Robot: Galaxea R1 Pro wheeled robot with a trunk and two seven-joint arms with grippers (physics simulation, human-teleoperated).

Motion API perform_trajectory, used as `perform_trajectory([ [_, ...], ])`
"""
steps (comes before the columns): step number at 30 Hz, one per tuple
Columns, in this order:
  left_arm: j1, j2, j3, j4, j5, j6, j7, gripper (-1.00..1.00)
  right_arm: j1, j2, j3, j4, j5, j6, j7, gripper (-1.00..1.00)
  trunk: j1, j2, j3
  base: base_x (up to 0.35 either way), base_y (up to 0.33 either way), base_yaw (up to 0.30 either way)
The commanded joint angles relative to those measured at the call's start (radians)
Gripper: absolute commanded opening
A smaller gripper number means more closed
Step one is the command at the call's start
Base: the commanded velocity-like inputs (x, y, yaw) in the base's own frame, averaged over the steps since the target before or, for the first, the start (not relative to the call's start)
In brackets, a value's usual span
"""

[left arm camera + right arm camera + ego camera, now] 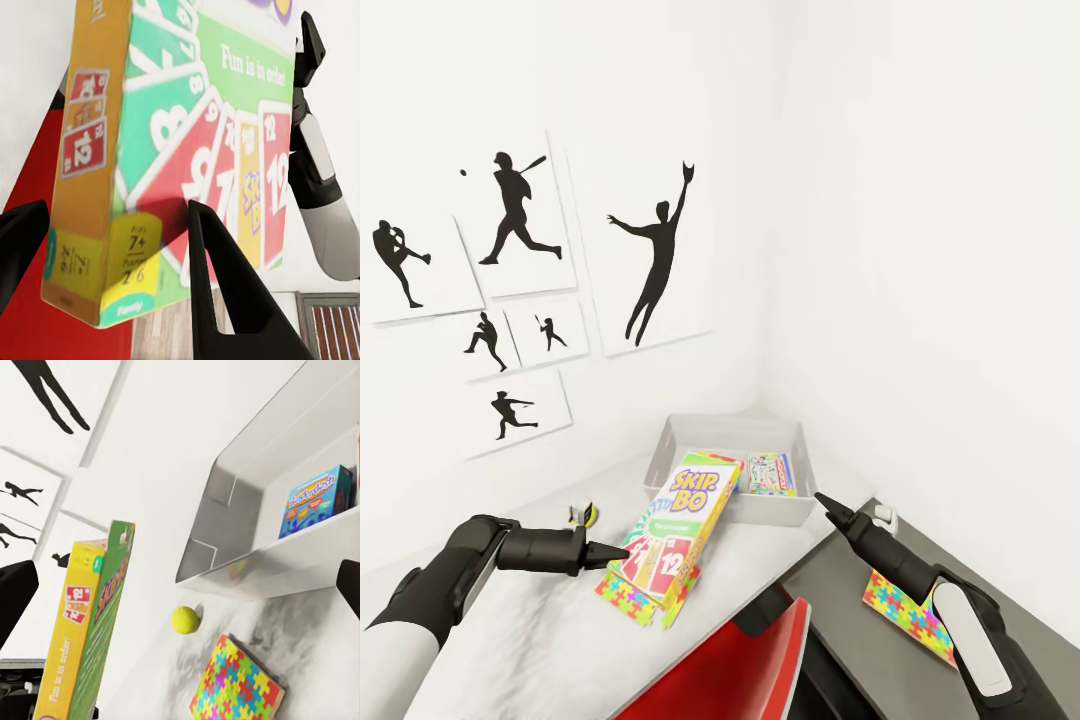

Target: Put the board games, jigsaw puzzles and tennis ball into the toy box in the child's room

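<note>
The Skip-Bo box is green, yellow and red with orange sides. Both jigsaw puzzles show red, yellow, green, blue and purple pieces. The tennis ball is yellow-green; the toy box is light grey, holding a blue board game.

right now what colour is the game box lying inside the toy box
Blue, with a colourful printed cover: the game box in the toy box shows best in the right wrist view.

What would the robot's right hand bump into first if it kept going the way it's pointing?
Probably the toy box. The right hand points up toward the box's near corner, close by, and in the right wrist view the box lies straight ahead. Depth is hard to judge, so it might just skim over the rim.
</note>
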Motion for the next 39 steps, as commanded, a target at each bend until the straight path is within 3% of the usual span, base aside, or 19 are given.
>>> perform_trajectory([
  [1, -0.001, 0.001, -0.003, 0.000, 0.000, 0.008, -0.004, -1.00, -0.001, 0.000, -0.002, 0.000, -0.006, 0.008, 0.000, 1.00, 0.001, -0.002, -0.002, 0.000, 0.000, 0.000],
  [18, -0.001, -0.003, -0.004, -0.003, 0.004, 0.008, -0.004, -1.00, -0.001, 0.000, -0.002, 0.000, -0.006, 0.008, 0.000, 1.00, 0.001, -0.002, -0.002, 0.000, 0.000, 0.000],
  [23, -0.003, -0.081, 0.001, -0.007, -0.001, 0.010, 0.011, -1.00, -0.001, -0.008, -0.009, 0.000, -0.007, 0.009, 0.010, 1.00, 0.001, -0.002, -0.002, 0.000, 0.000, 0.000],
  [27, -0.026, -0.131, 0.006, -0.012, 0.001, 0.010, 0.115, -1.00, -0.001, -0.014, -0.012, 0.002, -0.006, 0.009, 0.047, 1.00, 0.001, -0.002, -0.002, 0.000, 0.000, 0.000],
  [28, -0.063, -0.148, 0.018, -0.012, 0.003, 0.010, 0.190, -1.00, -0.001, -0.015, -0.014, 0.004, -0.006, 0.009, 0.059, 1.00, 0.001, -0.002, -0.002, 0.000, 0.000, 0.000],
  [30, -0.105, -0.172, 0.062, -0.012, 0.008, 0.011, 0.296, -1.00, -0.001, -0.016, -0.014, 0.005, -0.006, 0.009, 0.067, 1.00, 0.001, -0.002, -0.002, 0.000, 0.000, 0.000],
  [33, -0.155, -0.227, 0.160, -0.012, 0.010, 0.013, 0.430, -1.00, -0.001, -0.018, -0.015, 0.006, -0.008, 0.010, 0.071, 1.00, 0.001, -0.002, -0.002, 0.000, 0.000, 0.000],
  [36, -0.190, -0.256, 0.211, -0.012, 0.011, 0.013, 0.524, -1.00, -0.001, -0.018, -0.025, 0.006, -0.010, 0.011, 0.073, 1.00, 0.001, -0.002, -0.002, 0.000, 0.000, 0.000],
  [39, -0.214, -0.280, 0.239, -0.013, 0.014, 0.013, 0.587, -1.00, -0.001, -0.018, -0.035, 0.006, -0.009, 0.012, 0.073, 1.00, 0.001, -0.002, -0.002, 0.000, 0.000, 0.000],
])
